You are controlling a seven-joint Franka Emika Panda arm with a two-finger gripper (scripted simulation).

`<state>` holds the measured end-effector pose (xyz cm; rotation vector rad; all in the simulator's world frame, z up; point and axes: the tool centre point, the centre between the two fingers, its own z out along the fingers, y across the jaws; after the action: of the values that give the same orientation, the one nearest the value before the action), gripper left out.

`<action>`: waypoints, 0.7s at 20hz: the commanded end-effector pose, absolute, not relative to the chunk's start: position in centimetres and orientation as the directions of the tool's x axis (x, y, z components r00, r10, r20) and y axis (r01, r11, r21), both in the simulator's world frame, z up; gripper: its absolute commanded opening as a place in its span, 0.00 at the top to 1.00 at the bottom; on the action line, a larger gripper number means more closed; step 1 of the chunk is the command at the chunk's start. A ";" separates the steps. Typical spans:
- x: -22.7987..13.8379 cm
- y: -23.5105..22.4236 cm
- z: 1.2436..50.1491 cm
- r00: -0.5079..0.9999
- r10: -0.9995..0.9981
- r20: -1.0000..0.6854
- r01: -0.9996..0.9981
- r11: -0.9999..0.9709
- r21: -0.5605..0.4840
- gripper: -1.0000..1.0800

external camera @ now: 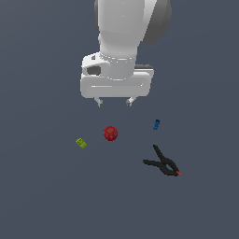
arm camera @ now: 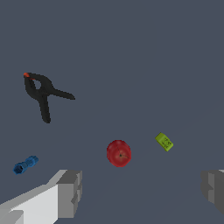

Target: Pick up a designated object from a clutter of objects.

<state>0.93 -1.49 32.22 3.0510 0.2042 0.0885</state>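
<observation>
Both fingers (external camera: 114, 101) spread wide, holding nothing, above the red ball (external camera: 110, 133) and lime-green block (external camera: 81, 143).

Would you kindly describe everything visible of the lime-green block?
The lime-green block is a tiny rectangular piece with faint studs on top, looking like plastic. It lies flat on the dark grey surface, turned askew, on the exterior view's left of the red ball and apart from it. Nothing touches it; the open end effector hangs above, empty.
</observation>
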 end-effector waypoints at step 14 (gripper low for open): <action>2.5 -7.7 24.5 0.934 0.358 0.008 0.357 -0.931 0.079 0.04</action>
<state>2.43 -7.01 25.38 3.0199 0.5164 0.0390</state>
